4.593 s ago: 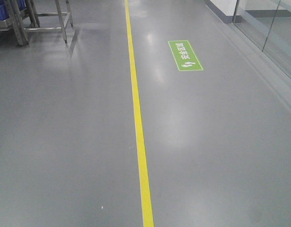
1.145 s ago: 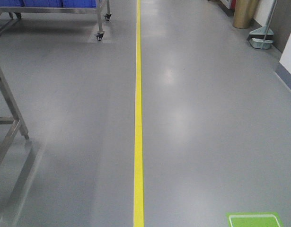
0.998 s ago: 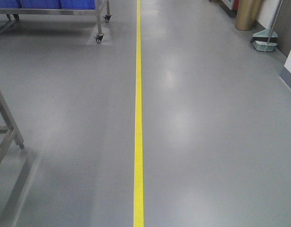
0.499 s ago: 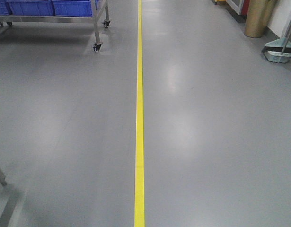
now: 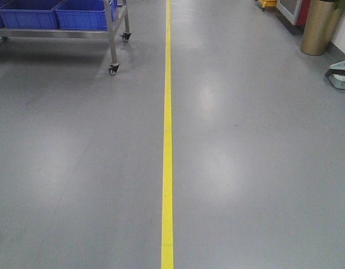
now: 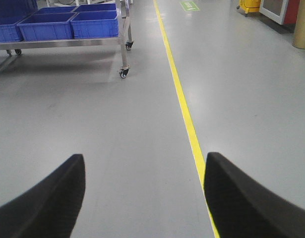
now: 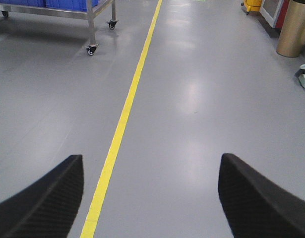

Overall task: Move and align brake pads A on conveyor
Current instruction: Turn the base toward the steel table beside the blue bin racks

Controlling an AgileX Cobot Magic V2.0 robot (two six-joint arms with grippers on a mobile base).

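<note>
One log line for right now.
place: floor by yellow line | left gripper: open, empty | right gripper: open, empty | brake pads, conveyor: not in view

One yellow floor line (image 5: 168, 140) toward 12 o'clock, one green floor sign (image 6: 190, 6) far off beside it. At 11 o'clock one steel cart (image 5: 111, 35), at least five blue bins (image 6: 95, 24) on it; at 1 to 2 o'clock one gold cylinder (image 5: 321, 28), one yellow bucket (image 5: 267, 3), one pale dustpan (image 5: 341, 73). Two dark fingers (image 6: 48, 198) apiece on the left gripper (image 6: 145, 168) and right gripper (image 7: 152, 168).
</note>
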